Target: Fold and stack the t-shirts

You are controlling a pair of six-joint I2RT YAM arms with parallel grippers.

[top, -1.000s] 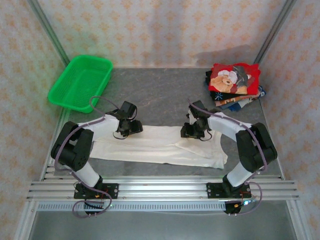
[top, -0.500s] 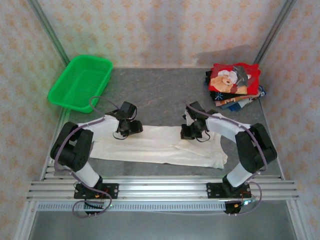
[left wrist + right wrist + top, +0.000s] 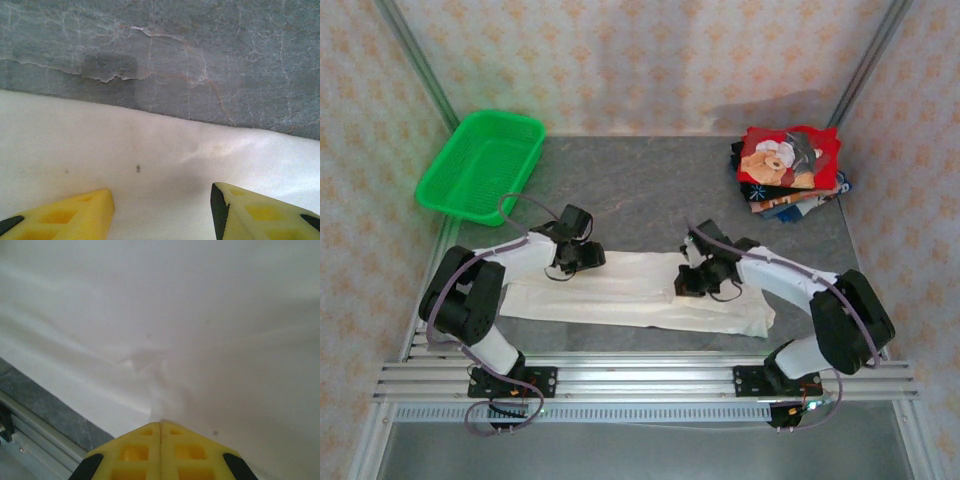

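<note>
The off-white t-shirt [image 3: 640, 298] lies as a long folded strip across the near part of the table. My left gripper [image 3: 582, 260] hovers over its far left edge, open, with bare cloth and a small black mark between the yellow fingers [image 3: 75, 212]. My right gripper [image 3: 688, 283] is down on the strip's middle right and shut, its yellow fingertips [image 3: 161, 422] pressed together on a pucker of the white cloth [image 3: 200, 330]. A stack of folded coloured t-shirts [image 3: 798, 198] sits at the far right, with the red teddy-bear t-shirt [image 3: 785, 155] on top.
A green mesh basket [image 3: 480, 165] stands at the far left. Grey stone table top [image 3: 640, 180] stretches between the basket and the stack. The aluminium rail [image 3: 640, 378] runs along the near edge, just below the shirt.
My right gripper closed on the cloth and moved a little left and toward the near edge, shifting the fold there. The left gripper stayed put and open.
</note>
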